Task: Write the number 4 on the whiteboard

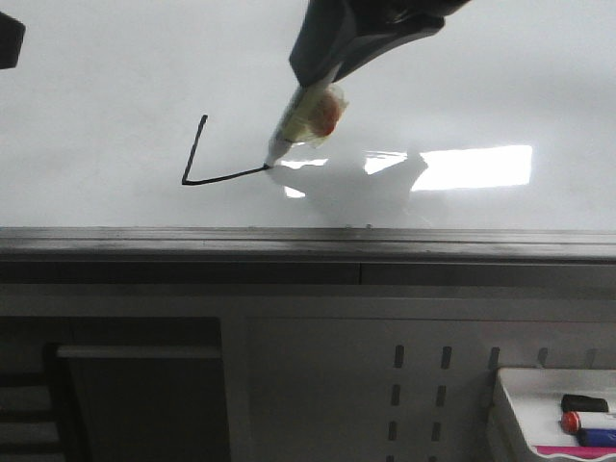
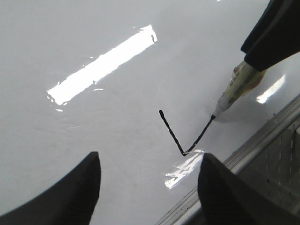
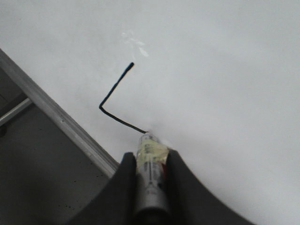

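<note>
whiteboard [image 1: 115, 67]: glossy, smooth white, mirror glare | frame [image 1: 289, 245]: dull grey metal-look | marker [image 1: 300, 120]: pale plastic, shiny wrap | right end effector [image 3: 151, 161]: matt black plastic

The right gripper [image 1: 322, 82] reached down from above at a slant, its two dark fingers [image 3: 180, 187] clamped tight on a marker [image 3: 150, 183] that pointed downward. The left gripper [image 2: 147, 187] hung apart from it, fingers [image 2: 77, 192] spread wide and holding nothing.
</note>
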### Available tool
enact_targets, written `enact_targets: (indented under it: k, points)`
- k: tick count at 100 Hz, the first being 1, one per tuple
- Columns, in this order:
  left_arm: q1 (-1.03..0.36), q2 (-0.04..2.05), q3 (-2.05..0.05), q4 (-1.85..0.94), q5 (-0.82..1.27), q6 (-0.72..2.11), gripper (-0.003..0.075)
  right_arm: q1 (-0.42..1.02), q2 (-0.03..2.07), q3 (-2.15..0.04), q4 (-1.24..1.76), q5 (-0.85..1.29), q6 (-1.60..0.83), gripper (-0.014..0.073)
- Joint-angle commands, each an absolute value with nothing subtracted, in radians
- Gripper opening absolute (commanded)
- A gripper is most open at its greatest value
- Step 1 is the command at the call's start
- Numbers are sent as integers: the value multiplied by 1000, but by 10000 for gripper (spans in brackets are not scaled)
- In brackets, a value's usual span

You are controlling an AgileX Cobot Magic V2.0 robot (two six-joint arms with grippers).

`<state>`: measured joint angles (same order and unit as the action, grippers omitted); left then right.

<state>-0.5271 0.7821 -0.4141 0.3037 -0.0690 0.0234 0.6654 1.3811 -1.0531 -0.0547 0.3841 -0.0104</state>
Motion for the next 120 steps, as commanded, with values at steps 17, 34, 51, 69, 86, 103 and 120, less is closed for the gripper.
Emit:
enact_targets:
  k: [17,34,51,69,86,103,120]
  points:
    - [-526,775,-441,291,-142,13,407,714,1337,-1145,-74,284,-19,-64]
    - [-526,775,-441,291,-142,13,407,686,1374,-1187,-87,255,-19,-64]
    - [-526,775,-441,291,-142,13,407,682,1397,-1198,-87,249,-19,-64]
    - [-526,775,-441,291,-142,13,407,681,1414,-1198,-87,248,-19,-64]
    - [-526,775,-441,291,-142,13,407,685,1451,-1194,-65,336,-19,-64]
    - [-526,775,-441,291,-142,13,407,740,1455,-1138,-54,378,-19,-64]
    - [-526,775,-441,291,-142,13,407,759,1455,-1129,-44,383,-19,-64]
